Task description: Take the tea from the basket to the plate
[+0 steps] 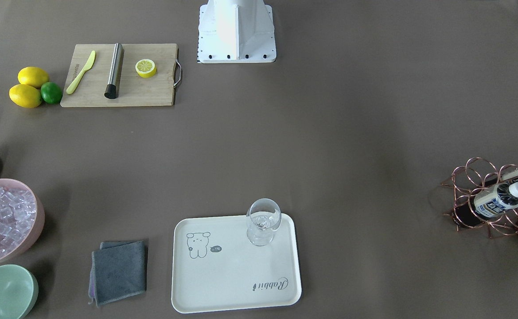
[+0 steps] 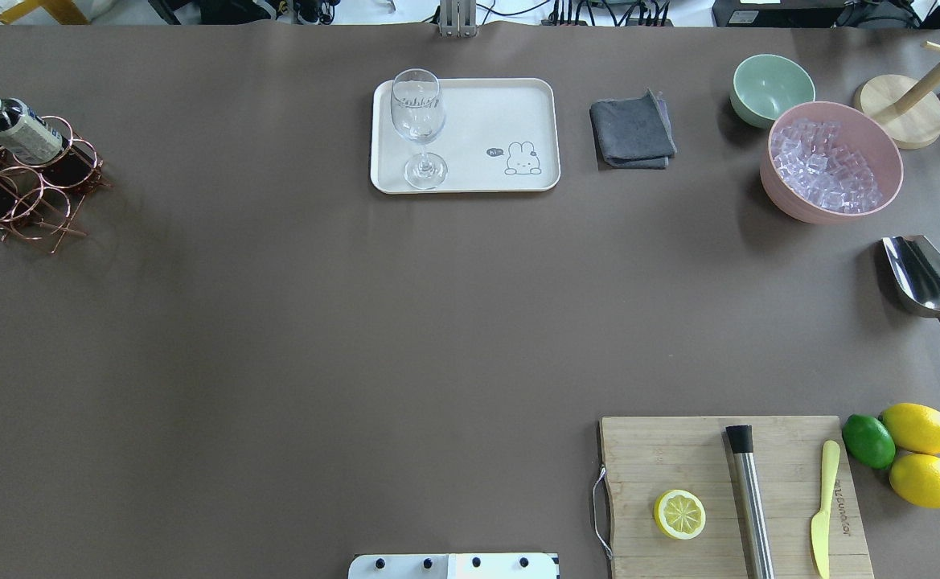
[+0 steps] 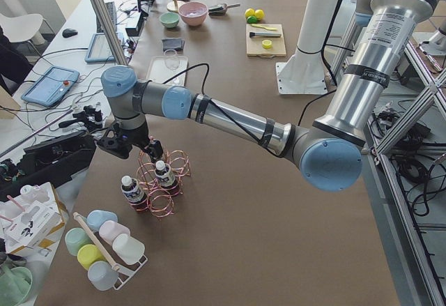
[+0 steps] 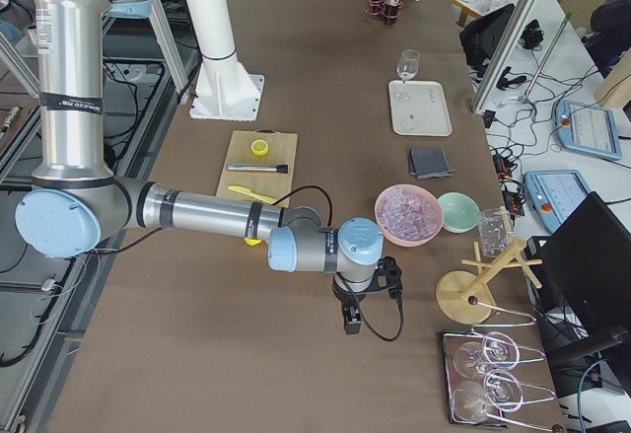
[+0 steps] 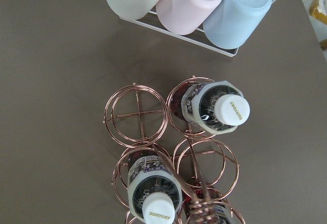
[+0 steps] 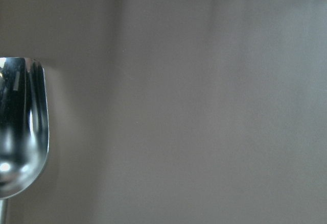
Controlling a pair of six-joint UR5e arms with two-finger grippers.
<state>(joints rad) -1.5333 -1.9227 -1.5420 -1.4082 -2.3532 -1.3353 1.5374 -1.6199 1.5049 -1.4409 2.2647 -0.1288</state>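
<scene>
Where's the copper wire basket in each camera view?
Front-facing: basket at right edge.
Overhead: upper left edge.
Exterior left: left of centre.
Exterior right: top, far end.
Left wrist: lower centre, close up.
Right wrist: not in it.
Landmark: the white tray, in all four exterior views.

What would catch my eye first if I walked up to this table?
Probably the long left arm, its left gripper hanging over a rose-gold wire basket of tea bottles at the table's end. Next, a stemmed glass standing on a cream tray opposite the robot's base, and a pink bowl of ice cubes beside a pale green bowl.
</scene>
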